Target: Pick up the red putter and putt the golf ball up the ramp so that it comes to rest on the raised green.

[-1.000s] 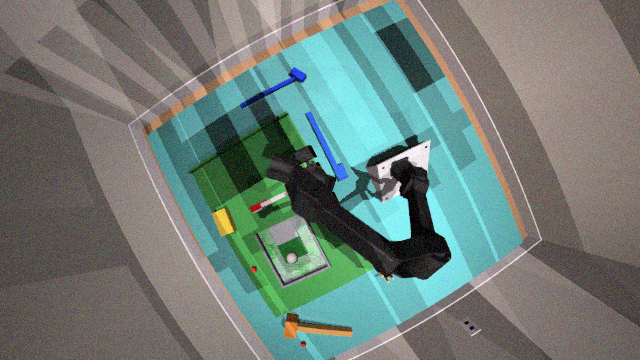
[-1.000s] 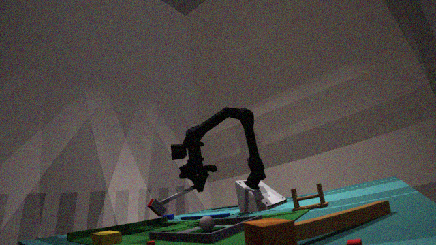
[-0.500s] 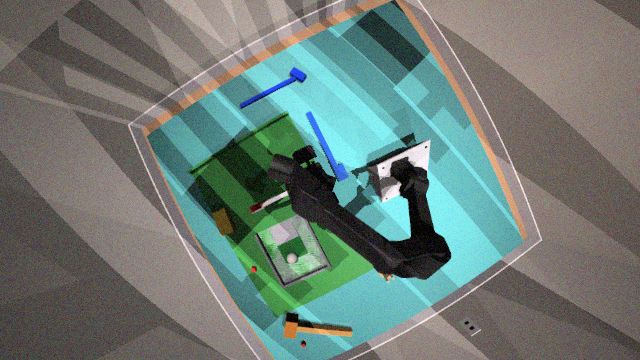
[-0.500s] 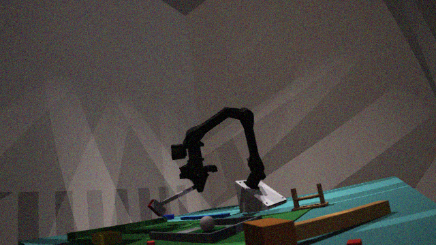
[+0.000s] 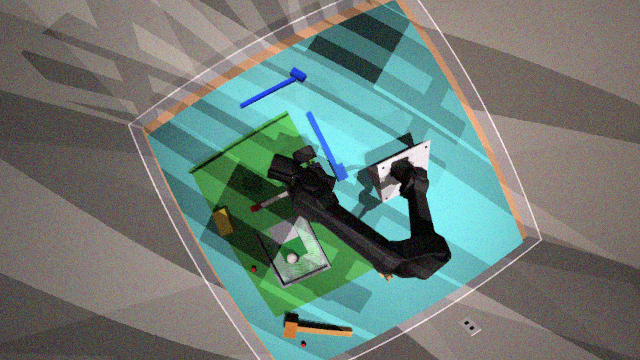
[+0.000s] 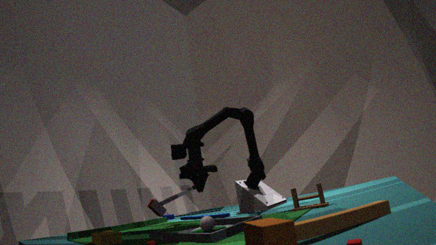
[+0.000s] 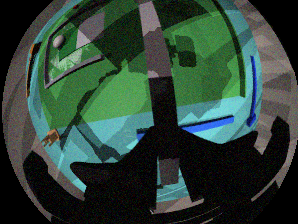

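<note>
Turquoise table top (image 5: 450, 210), bounded by a pale raised rim. Flat green putting mat (image 5: 235, 165) lies across its middle-left part. Black six-joint arm (image 5: 365, 235) rises from a white wedge-shaped base (image 6: 253, 201), arches high, wrist pointing down over the mat.

Raised green, a grey-framed square platform with green centre (image 5: 300, 250), sits on the mat. White golf ball (image 5: 292, 258) rests on it; exterior view shows the ball (image 6: 207, 222) inside the frame.

Long orange wooden mallet (image 5: 315, 329) near the table edge; two blue putters (image 5: 272, 89) (image 5: 326, 146) on the far side; small yellow-brown block (image 5: 223, 221) on the mat's edge.

Black parallel-jaw gripper (image 6: 197, 186): fingers nearly closed, clamped on the grey shaft of the red putter (image 6: 172, 199). Putter slants down and away from the gripper, red head (image 6: 156, 207) lifted off the mat, well apart from the ball.

Wrist view: shaft (image 7: 156, 56) runs straight up between the dark fingers.
</note>
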